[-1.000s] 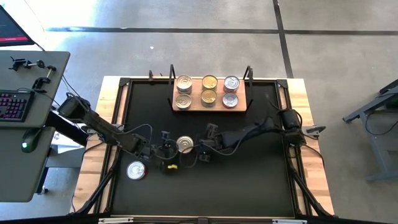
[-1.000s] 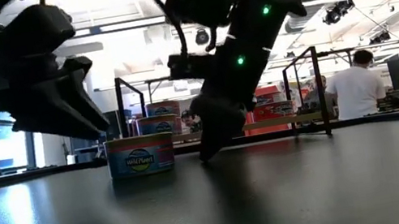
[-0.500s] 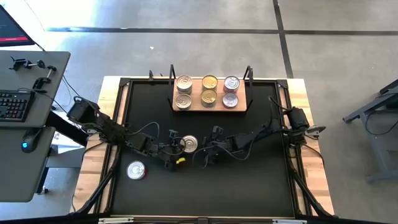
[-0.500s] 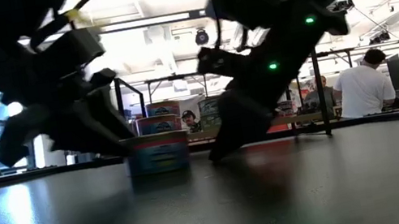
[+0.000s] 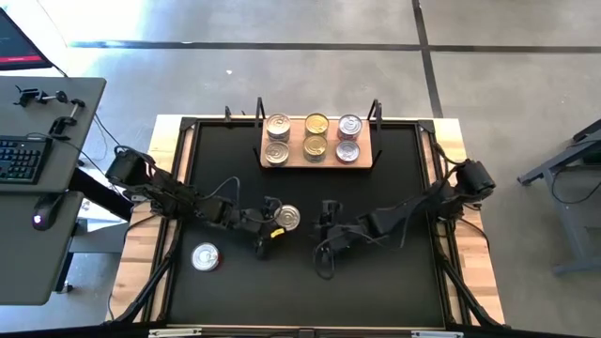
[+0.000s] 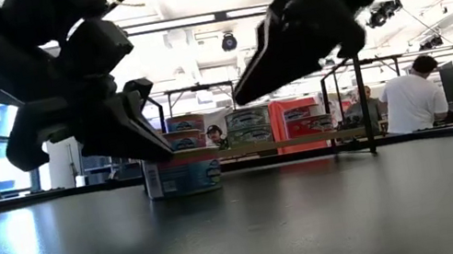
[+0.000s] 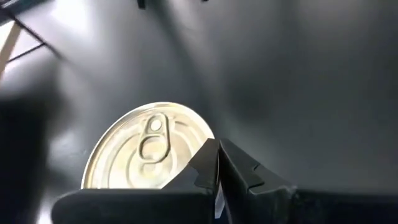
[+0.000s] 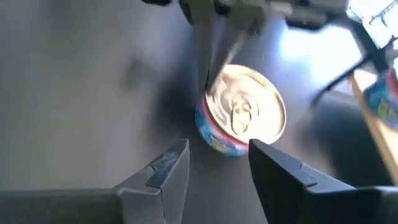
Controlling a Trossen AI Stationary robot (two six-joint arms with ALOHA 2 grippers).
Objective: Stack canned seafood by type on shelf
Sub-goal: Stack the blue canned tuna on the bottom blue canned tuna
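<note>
A silver-lidded tin (image 5: 288,218) stands on the black mat, and shows in the low view (image 6: 183,177) too. My left gripper (image 5: 270,232) is shut at its near-left side. My right gripper (image 5: 326,225) is open and empty, raised above the mat to the tin's right; the tin (image 8: 245,115) lies ahead of its fingers. A second tin (image 5: 206,256) stands near the mat's left side. The wooden shelf (image 5: 366,159) at the far edge carries two silver tins (image 5: 277,137), two gold tins (image 5: 315,136) and two bluish-purple tins (image 5: 348,137). My left gripper has its shut fingertips (image 7: 211,163) against the rim of the tin's lid (image 7: 200,144), on its near-left side. The fingers slant down from the table's left. The tin stands upright on the mat.
The shelf's black upright posts (image 5: 260,111) rise at its corners. Cables trail over the mat beside both arms. A person in white (image 6: 404,100) sits in the room beyond the table. There is free mat at the near side.
My left gripper has gone toward the table's right edge, staying beside the tin, and the tin has slid a little to the right along the mat. My right gripper has drawn back from the tin toward the near-right and has risen.
</note>
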